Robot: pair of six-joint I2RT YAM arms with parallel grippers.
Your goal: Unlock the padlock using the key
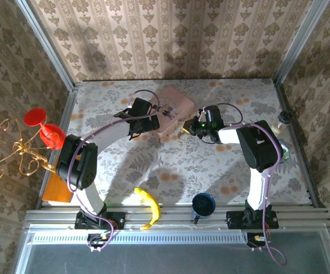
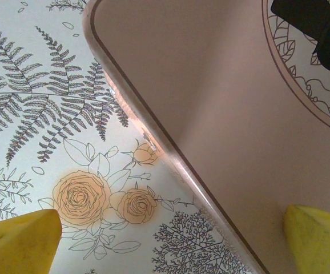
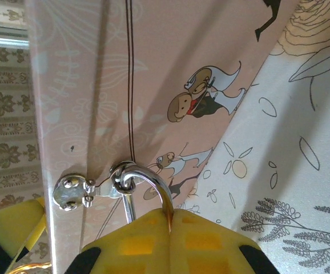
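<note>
Our right pincer (image 3: 170,228) has its yellow foam pads pressed together, clamped, as we judge it, on the small padlock (image 3: 153,180), whose curved silver metal shackle comes straight out of the seam between them. We read this as the holding step: the lock is steadied but not yet opened. Whether a key is in it we cannot tell. The next move calls for the key to be brought to the keyhole, lined up and turned, with the right grip firm. The lock's body is hidden from view, behind or below our fingers. Just beyond the pads the shackle hooks through the ring of a little silver metal hasp (image 3: 73,191) on the side of the pink picture-printed box (image 3: 85,85). Farther off lies the pale fern-and-rose tablecloth (image 3: 302,171). Our left pincer (image 2: 168,242) has its pads apart, one over the cloth and one over the box lid, with the rim between them.
</note>
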